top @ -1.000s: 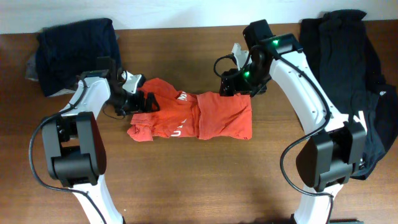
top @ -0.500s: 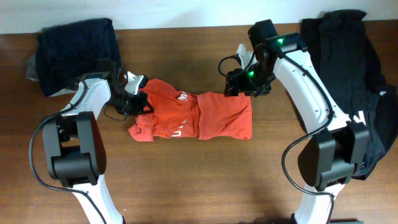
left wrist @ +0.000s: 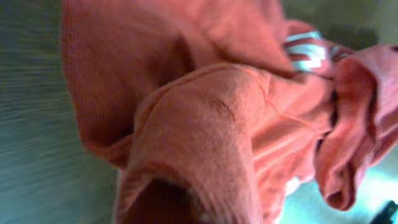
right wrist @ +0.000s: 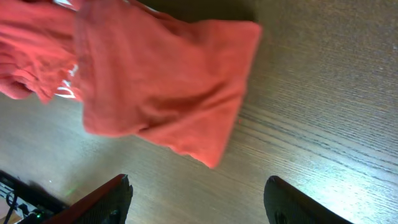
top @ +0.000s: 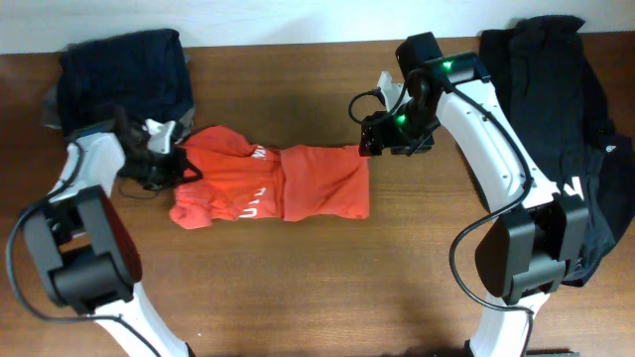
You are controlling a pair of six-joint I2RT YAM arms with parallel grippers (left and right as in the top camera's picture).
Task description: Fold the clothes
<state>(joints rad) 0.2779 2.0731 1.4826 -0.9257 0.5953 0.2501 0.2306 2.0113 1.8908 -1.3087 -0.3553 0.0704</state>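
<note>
One red-orange T-shirt [top: 317, 185], crumpled in the middle of the table [top: 298, 288]. Left hand [top: 177, 167] clamped on its left edge. Right hand [top: 369, 142] by its far right corner, fingers [right wrist: 111, 198] wide apart, holding nothing. Navy pile [top: 119, 69] back left, black garment [top: 556, 99] back right.

Red-orange T-shirt [top: 317, 186], apparently white lettering [top: 261, 156]; brown wood-grain table [top: 298, 283].

Red-orange T-shirt [top: 268, 183], crumpled, mid-table
</note>
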